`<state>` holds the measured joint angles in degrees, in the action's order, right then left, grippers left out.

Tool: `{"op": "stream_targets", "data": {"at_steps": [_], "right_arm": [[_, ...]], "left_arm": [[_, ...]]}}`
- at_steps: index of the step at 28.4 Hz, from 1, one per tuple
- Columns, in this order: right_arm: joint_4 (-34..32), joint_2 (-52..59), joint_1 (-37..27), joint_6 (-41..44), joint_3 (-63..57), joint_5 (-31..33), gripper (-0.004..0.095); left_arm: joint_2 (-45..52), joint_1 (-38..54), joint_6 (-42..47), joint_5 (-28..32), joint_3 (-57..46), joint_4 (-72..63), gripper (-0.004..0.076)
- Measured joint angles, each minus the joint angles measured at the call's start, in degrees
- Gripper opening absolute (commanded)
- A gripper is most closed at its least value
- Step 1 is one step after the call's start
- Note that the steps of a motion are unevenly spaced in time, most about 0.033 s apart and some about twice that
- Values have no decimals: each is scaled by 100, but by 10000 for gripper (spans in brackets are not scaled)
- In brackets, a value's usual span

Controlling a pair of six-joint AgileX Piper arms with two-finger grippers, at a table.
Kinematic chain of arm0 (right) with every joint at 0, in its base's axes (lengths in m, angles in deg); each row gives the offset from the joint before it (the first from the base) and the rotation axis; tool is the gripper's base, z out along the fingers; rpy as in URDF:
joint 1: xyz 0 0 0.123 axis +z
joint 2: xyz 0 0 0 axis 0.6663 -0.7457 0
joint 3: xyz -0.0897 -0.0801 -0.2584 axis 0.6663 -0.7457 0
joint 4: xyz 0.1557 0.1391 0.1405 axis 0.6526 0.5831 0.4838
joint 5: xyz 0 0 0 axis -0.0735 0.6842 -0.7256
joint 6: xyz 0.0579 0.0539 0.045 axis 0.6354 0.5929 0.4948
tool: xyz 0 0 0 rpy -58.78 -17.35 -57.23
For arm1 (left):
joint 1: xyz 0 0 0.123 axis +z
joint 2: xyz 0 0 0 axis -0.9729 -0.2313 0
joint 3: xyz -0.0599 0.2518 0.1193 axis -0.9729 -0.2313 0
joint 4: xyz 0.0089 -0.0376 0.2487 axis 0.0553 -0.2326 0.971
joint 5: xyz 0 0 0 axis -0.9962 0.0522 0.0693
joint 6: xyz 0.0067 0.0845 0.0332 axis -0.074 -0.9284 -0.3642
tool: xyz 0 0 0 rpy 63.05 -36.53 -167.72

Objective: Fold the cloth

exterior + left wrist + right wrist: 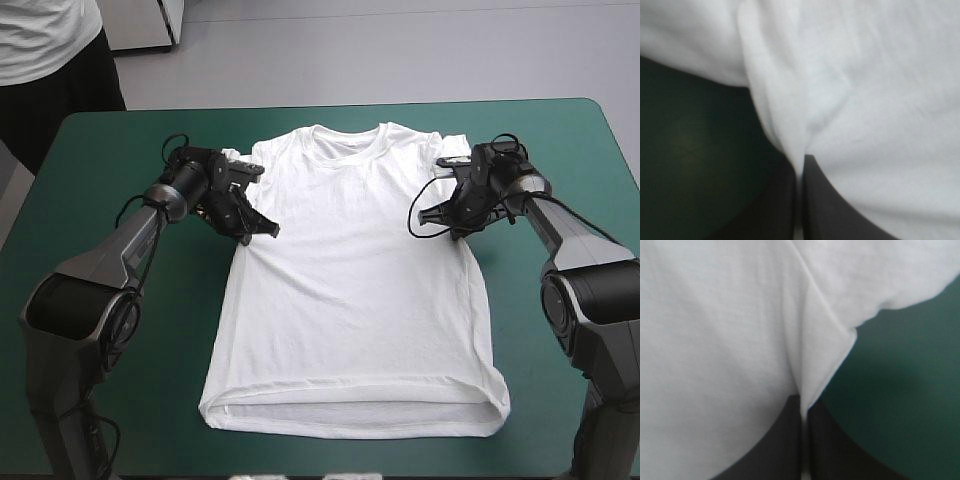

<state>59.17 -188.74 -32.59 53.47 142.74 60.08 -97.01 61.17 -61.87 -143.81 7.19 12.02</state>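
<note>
The white T-shirt [350,290] lies spread flat on the teal-green cover, collar toward the far edge, hem toward the near edge. My left gripper [252,226] is at the shirt's left side just below the sleeve, shut on the T-shirt. In the left wrist view a pinched fold of the T-shirt [850,90] runs down between the black fingers [785,205] of that gripper [800,162]. My right gripper [432,215] sits at the right side under the other sleeve. The right wrist view shows this gripper [804,407] shut on a fold of the T-shirt [720,340].
Bare teal-green cover [90,180] surrounds the shirt on the left, right and near sides. A person in a white top and dark trousers [50,60] stands beyond the far left corner of the table.
</note>
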Motion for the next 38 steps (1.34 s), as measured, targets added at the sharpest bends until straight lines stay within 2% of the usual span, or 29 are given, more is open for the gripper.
{"op": "stream_targets", "data": {"at_steps": [4, 7, 14, 24, 28, 38], "right_arm": [[32, 330, -37, 0, 58, 218, -17], [64, 1012, -211, 0, 380, 422, -17], [233, 1888, -286, 0, 636, 569, -17], [797, 2137, -286, 0, 1636, 698, -17], [919, 2148, -286, -37, 2180, 585, -17], [966, 1751, -341, -198, 3210, -181, -17]], "left_arm": [[433, 0, 0, -104, 423, 25, -10], [906, 0, 0, -265, 777, 25, -10], [1628, 0, 0, -451, 1065, 25, -10], [2188, 0, 0, -261, 1466, -66, -10], [2188, 0, 0, 84, 1845, -105, -10], [1760, 0, -22, 1701, 2649, -56, -9]]}}
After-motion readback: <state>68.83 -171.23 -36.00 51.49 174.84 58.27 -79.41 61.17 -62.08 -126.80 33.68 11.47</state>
